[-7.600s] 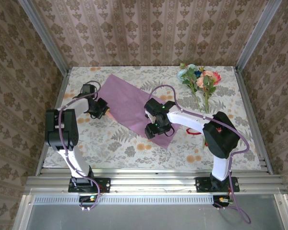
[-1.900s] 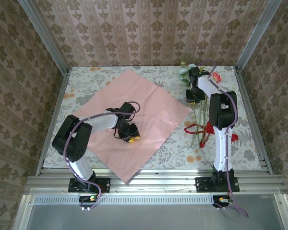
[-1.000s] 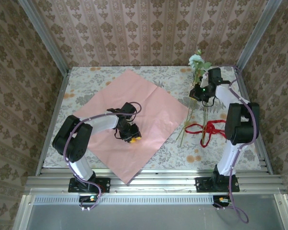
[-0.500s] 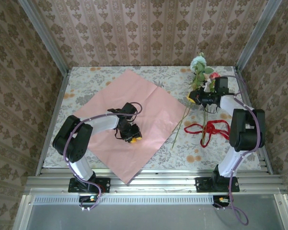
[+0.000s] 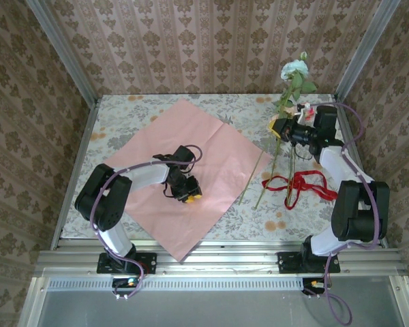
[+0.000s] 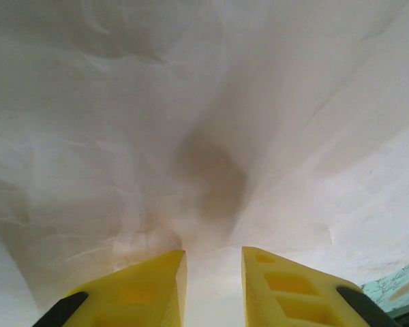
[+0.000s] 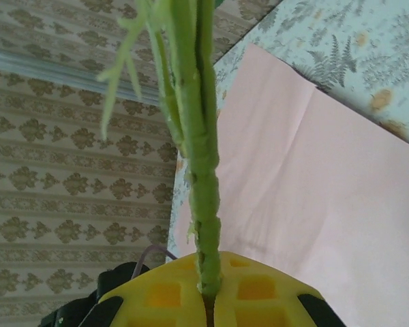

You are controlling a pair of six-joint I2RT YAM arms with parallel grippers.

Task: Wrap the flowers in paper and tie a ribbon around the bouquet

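Your right gripper (image 5: 281, 127) is clamped shut on the flowers (image 7: 203, 157) by their stems at the far right, with a pale bloom raised and the ribbon (image 5: 296, 182) lying nearer. Your left gripper (image 6: 213, 269) sits on the paper (image 5: 211, 146), which is spread pink side up at left. Its fingers are slightly apart, and you cannot tell whether they pinch it.
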